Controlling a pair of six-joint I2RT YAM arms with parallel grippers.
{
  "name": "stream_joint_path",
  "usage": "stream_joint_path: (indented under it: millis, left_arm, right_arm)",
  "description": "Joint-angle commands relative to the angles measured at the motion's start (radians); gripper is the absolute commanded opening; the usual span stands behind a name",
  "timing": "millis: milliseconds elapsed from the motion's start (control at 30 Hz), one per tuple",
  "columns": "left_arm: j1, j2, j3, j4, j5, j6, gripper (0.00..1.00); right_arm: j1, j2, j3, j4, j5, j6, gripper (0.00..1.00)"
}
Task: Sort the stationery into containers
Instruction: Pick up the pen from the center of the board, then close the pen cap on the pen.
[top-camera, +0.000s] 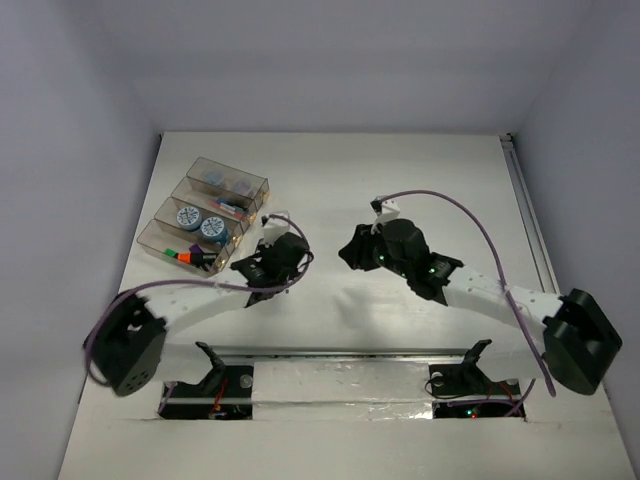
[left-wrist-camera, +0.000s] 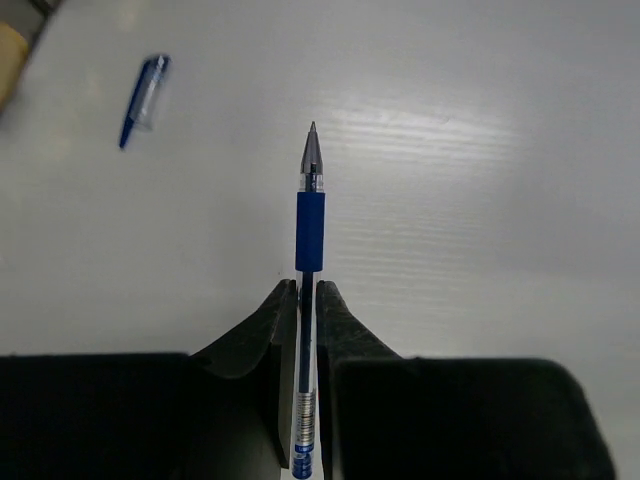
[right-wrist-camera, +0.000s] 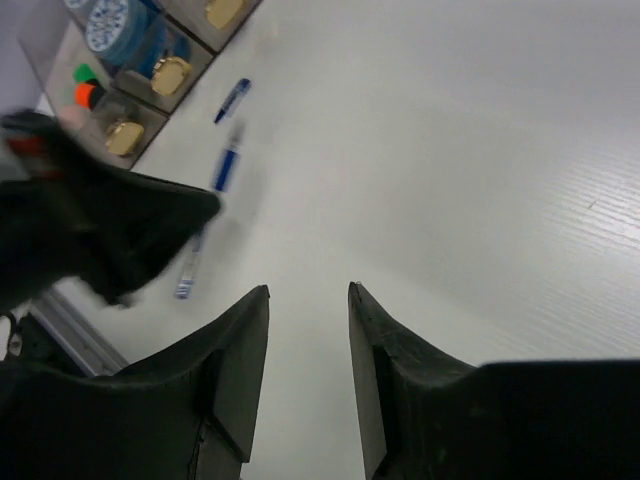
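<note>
At upper left the containers (top-camera: 150, 236) hold markers (top-camera: 180, 255) in the lowest compartment and two rolls (top-camera: 187, 216) in the next, while the left gripper (left-wrist-camera: 307, 290) clamps a pen (left-wrist-camera: 310, 215) beside them and the right gripper (right-wrist-camera: 308, 300) is spread apart.

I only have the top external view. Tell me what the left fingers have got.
Observer: In the left wrist view, the left fingers are shut on a blue pen, with its bare tip pointing away from them.
Operator: Find its cap.
Observer: A small blue and clear cap lies loose on the table, up and to the left of the tip in that view.
Operator: Now check the right side.
Observer: In the right wrist view, the right fingers are open with nothing between them.
</note>
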Motion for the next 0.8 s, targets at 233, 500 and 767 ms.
stream_joint_path:
  millis: [233,500,767]
  left_arm:
    - [0.001,-0.579,0.261,-0.342,-0.105,0.113,0.00]
    - [0.010,-0.695,0.363,-0.370,-0.076,0.257,0.00]
    - [0.010,-0.834,0.332,-0.278,-0.018,0.334,0.00]
  right_arm:
    - [0.025,0.441,0.300,0.193,-0.025,0.096,0.00]
    - [0.117,0.887,0.877,-0.068,0.095,0.047,0.18]
    - [0.169,1.225,1.375,-0.448,0.185,0.015,0.46]
